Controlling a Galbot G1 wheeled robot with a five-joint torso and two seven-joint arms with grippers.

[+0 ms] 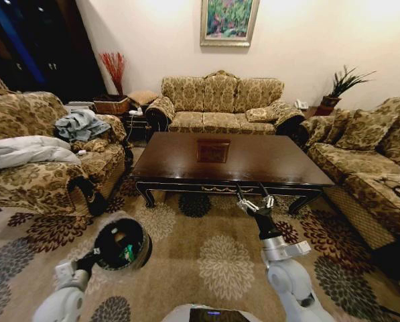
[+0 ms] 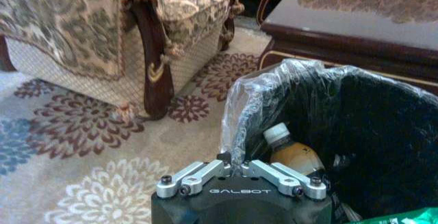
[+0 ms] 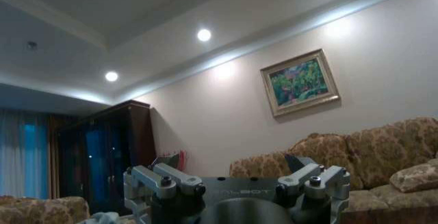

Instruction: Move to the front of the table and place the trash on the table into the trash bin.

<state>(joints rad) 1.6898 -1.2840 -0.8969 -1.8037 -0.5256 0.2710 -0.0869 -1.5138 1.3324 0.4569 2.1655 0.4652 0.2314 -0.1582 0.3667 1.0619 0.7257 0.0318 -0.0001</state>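
Head view: trash bin point(image 1: 122, 243) is held up off carpet point(image 1: 213, 261) just in front of table point(image 1: 240, 159), near its left corner. Tan bottle point(image 2: 294, 155) and green wrapper point(image 2: 400, 217) lie inside, w/ clear liner point(image 2: 257, 98) round rim. Left gripper point(image 1: 94, 253) rests at bin's rim, arm low and bent, fingers closed, holding bin. Right gripper point(image 1: 255, 202) is raised at table's front edge, wrist tilted up, fingers spread, empty.
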